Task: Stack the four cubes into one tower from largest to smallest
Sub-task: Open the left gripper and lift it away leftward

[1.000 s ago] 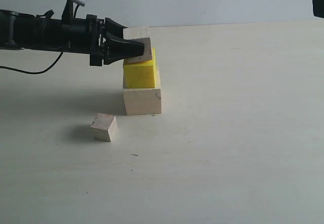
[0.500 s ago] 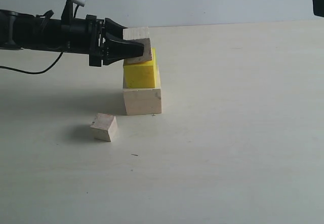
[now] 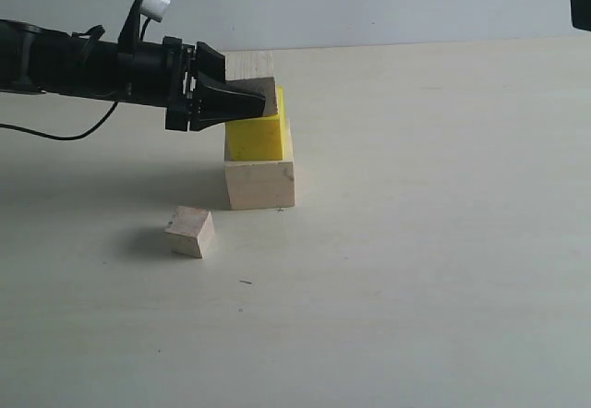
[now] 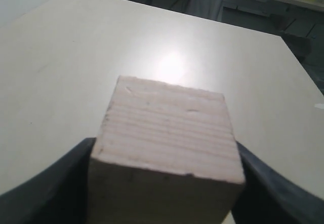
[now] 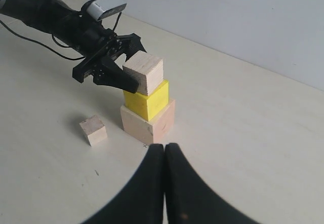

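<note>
Left gripper (image 3: pixel 259 103) has dipped lower than a second ago. Medium cube (image 3: pixel 251 64) rests on yellow cube (image 3: pixel 256 138), jaws flanking it; whether they are gripping or releasing we cannot tell. We judge the third tier placed. Small cube (image 3: pixel 190 231) waits on the table.

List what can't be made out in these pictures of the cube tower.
1. Exterior view: the near jaw of the left gripper covers most of the medium light-wood cube, hiding how it sits on the bright yellow cube.
2. Left wrist view: that cube hides the large light-wood cube beneath. Whether the jaws grip is unclear.
3. Exterior view: a dark shape is cut off by the upper right edge.
</note>
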